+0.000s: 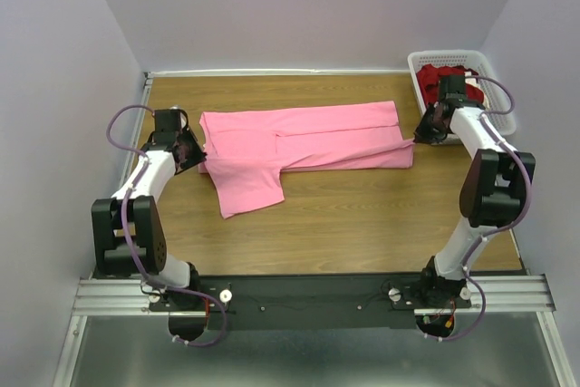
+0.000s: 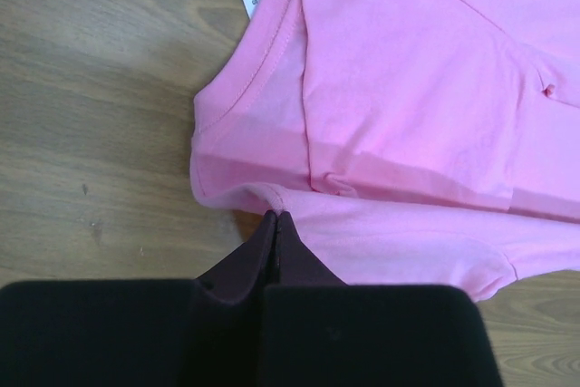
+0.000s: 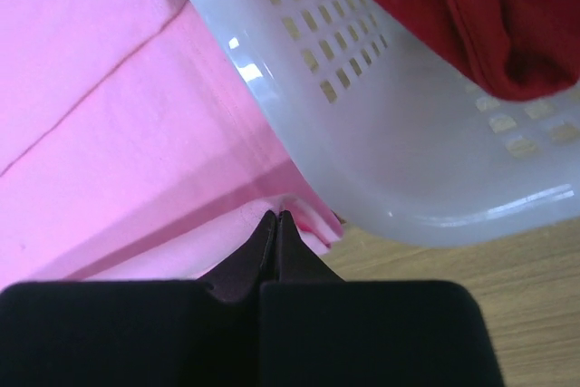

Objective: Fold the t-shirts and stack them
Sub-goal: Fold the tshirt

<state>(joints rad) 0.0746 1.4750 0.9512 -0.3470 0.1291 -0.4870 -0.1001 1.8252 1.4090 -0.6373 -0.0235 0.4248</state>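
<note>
The bright pink t-shirt lies spread across the wooden table, partly folded lengthwise, with one sleeve hanging toward the near side. My left gripper is at its left end by the neckline and is shut on the shirt's edge. My right gripper is at the right end, shut on the hem corner, which is lifted slightly. The pink cloth takes up much of the left wrist view and the left part of the right wrist view. Dark red t-shirts lie crumpled in the basket.
The white plastic lattice basket stands at the back right corner, its wall right beside my right gripper. A white neck label shows at the collar. Bare wood lies on the near side of the shirt.
</note>
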